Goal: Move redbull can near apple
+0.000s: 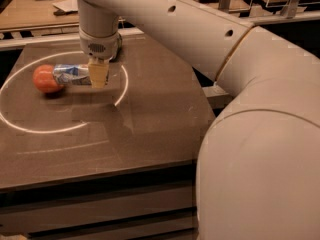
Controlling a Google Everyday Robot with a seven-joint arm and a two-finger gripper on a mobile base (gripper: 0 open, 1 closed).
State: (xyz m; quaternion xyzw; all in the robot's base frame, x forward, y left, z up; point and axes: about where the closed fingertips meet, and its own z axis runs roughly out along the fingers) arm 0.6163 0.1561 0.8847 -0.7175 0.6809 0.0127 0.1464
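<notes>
The redbull can (70, 75) is held on its side above the dark table (150, 119), at the back left. Its left end touches or nearly touches the reddish-orange apple (45, 79). My gripper (98, 75) comes straight down from above at the can's right end and hides that end. The can is a little above the table surface.
A bright ring of light (60, 129) on the table circles the apple and the can. My large white arm (260, 134) fills the right side of the view. Wooden benches with papers (65, 5) stand behind the table. The table's front edge runs along the bottom.
</notes>
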